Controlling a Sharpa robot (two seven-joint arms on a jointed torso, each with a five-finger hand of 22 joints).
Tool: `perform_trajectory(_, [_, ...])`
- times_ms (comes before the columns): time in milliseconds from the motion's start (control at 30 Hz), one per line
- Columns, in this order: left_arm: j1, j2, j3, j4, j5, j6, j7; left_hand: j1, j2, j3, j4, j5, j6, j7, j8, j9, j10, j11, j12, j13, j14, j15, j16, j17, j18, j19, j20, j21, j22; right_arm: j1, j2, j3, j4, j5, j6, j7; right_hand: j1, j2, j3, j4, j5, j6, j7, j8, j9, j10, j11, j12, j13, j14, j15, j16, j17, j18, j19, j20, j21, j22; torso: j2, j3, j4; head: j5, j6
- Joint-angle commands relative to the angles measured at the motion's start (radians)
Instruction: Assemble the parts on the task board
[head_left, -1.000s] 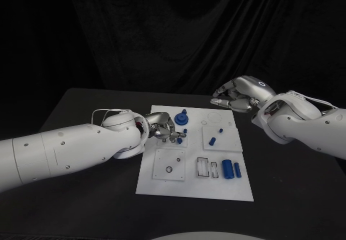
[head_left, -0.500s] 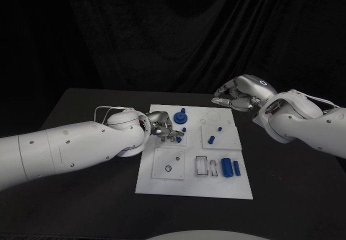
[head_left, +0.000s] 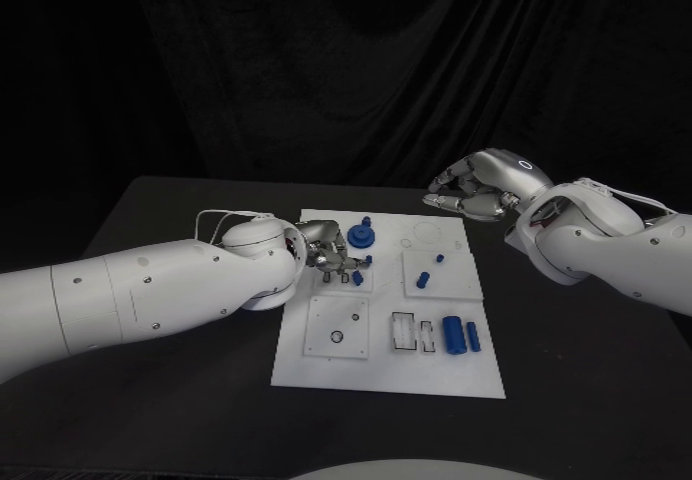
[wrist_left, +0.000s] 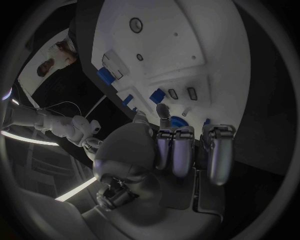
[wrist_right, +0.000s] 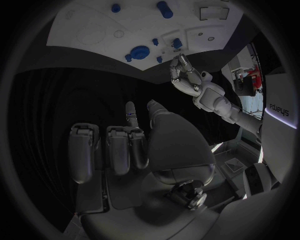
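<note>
The white task board (head_left: 378, 345) lies in the middle of the table. A round blue part (head_left: 361, 238) stands near its far edge. Small blue pegs (head_left: 426, 281) stand in its middle, and two blue cylinders (head_left: 462, 337) lie at its near right. My left hand (head_left: 332, 255) hovers over the board's left half beside the round part (wrist_left: 178, 121), fingers curled, with no part seen in them. A small blue peg (head_left: 358, 280) stands just under its fingertips. My right hand (head_left: 470, 188) hangs above the board's far right corner, fingers curled on nothing. The right wrist view shows my left hand (wrist_right: 185, 76) over the board (wrist_right: 94, 25).
One square white plate (head_left: 340, 327) with small holes and two rectangular slots (head_left: 414, 333) sit on the board's near half. A ring outline (head_left: 427, 236) marks its far right. Bare black table (head_left: 188, 400) surrounds the board.
My left hand has crept a little toward the board's far edge and the round blue part. The right hand has hardly moved.
</note>
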Motion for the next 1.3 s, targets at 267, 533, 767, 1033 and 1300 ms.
perform_trajectory(267, [0.000, 0.023, 0.001, -0.009, -0.008, -0.007, -0.013, -0.002, -0.004, 0.007, -0.003, 0.000, 0.007, 0.004, -0.015, -0.001, 0.104, -0.007, -0.001, 0.262, 0.104, -0.004, 0.003, 0.263, -0.009, 0.050, -0.006, -0.004, 0.192, -0.004, -0.005, 0.001, 0.002, -0.006, -0.002, -0.022, 0.007, 0.000, 0.003, -0.002, 0.005, 0.007, 0.001, 0.004, 0.002, 0.106, 0.006, 0.003, 0.263, 0.092, 0.008, 0.005, 0.194, 0.001, 0.075, 0.005, 0.003, 0.242, -0.012, 0.0021, -0.0015, -0.002, -0.022])
perform_trajectory(533, [0.000, 0.029, 0.001, -0.015, -0.008, 0.006, -0.033, -0.002, -0.005, 0.008, -0.002, -0.005, 0.021, 0.003, -0.020, 0.003, 0.104, -0.008, -0.001, 0.262, 0.104, -0.004, 0.003, 0.263, -0.008, 0.050, -0.007, -0.005, 0.192, -0.004, -0.008, 0.001, 0.004, -0.006, -0.003, -0.022, 0.007, 0.000, 0.003, -0.002, 0.005, 0.007, 0.001, 0.004, 0.002, 0.106, 0.006, 0.003, 0.263, 0.092, 0.008, 0.005, 0.194, 0.001, 0.075, 0.005, 0.003, 0.242, -0.017, 0.0068, -0.0036, 0.002, -0.038])
perform_trajectory(767, [-0.001, 0.037, 0.001, -0.025, -0.008, 0.015, -0.041, 0.017, -0.005, 0.023, -0.011, 0.003, 0.029, 0.000, -0.034, 0.013, 0.104, -0.010, -0.001, 0.262, 0.104, -0.006, 0.003, 0.263, -0.007, 0.047, -0.008, -0.008, 0.188, -0.004, -0.009, 0.001, 0.007, -0.006, -0.004, -0.021, 0.007, 0.000, 0.003, -0.002, 0.005, 0.007, 0.001, 0.004, 0.002, 0.106, 0.006, 0.003, 0.263, 0.092, 0.008, 0.005, 0.194, 0.001, 0.075, 0.005, 0.003, 0.242, -0.013, 0.0046, -0.0062, 0.006, -0.040])
perform_trajectory(1033, [-0.002, 0.050, 0.001, -0.039, -0.008, 0.029, -0.044, 0.030, -0.007, 0.033, -0.017, 0.010, 0.032, 0.000, -0.045, 0.019, 0.104, -0.011, -0.001, 0.262, 0.104, -0.007, 0.003, 0.263, -0.007, 0.047, -0.009, -0.008, 0.188, -0.004, -0.012, 0.001, 0.010, -0.006, -0.004, -0.021, 0.009, 0.000, 0.003, -0.003, 0.005, 0.009, 0.001, 0.005, 0.002, 0.106, 0.006, 0.003, 0.263, 0.092, 0.008, 0.005, 0.194, 0.000, 0.076, 0.005, 0.004, 0.242, -0.012, 0.0049, -0.0041, 0.006, -0.047])
perform_trajectory(1300, [-0.005, 0.062, 0.001, -0.053, -0.008, 0.043, -0.051, 0.027, -0.007, 0.035, -0.014, 0.001, 0.035, 0.000, -0.051, 0.021, 0.104, -0.011, -0.001, 0.262, 0.104, -0.007, 0.003, 0.263, -0.007, 0.047, -0.009, -0.010, 0.187, -0.004, -0.014, 0.001, 0.012, -0.006, -0.003, -0.021, 0.010, 0.000, 0.003, -0.003, 0.005, 0.009, 0.001, 0.005, 0.002, 0.106, 0.006, 0.003, 0.263, 0.092, 0.008, 0.005, 0.194, 0.000, 0.076, 0.005, 0.004, 0.242, -0.013, 0.0025, -0.0047, 0.009, -0.052])
